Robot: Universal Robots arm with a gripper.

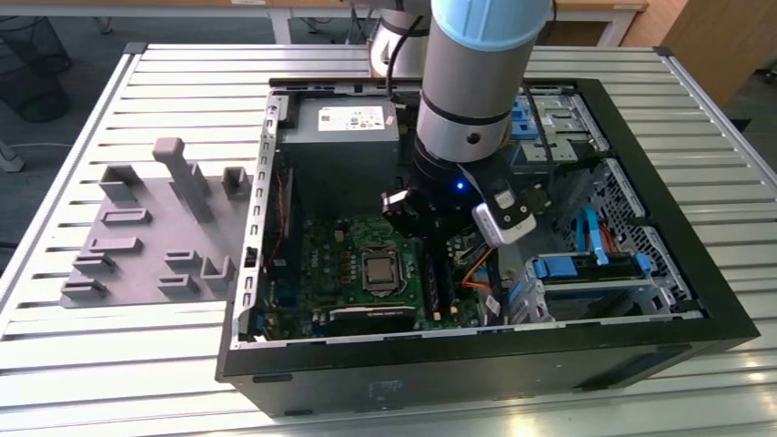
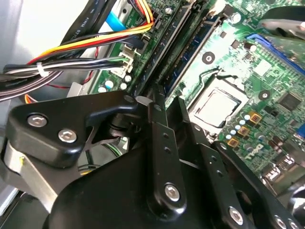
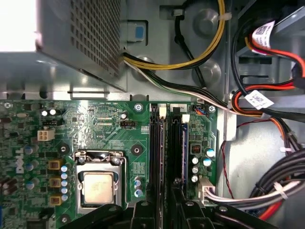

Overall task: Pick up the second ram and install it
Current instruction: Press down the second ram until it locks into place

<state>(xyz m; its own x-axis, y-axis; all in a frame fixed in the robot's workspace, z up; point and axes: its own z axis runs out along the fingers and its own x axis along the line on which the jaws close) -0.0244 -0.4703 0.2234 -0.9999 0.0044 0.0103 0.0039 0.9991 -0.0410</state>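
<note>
Beside the cables, the hand meets the second ram.

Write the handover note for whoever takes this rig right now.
Gripper: down inside the case, at the memory slots beside the processor; its grip cannot be told.
Ram: what looks like it stands in the slot in line with the gripper.
Done: ram is at the slots.
Left: whether it is fully seated cannot be told.

Slatted metal table, wooden desks behind
</note>
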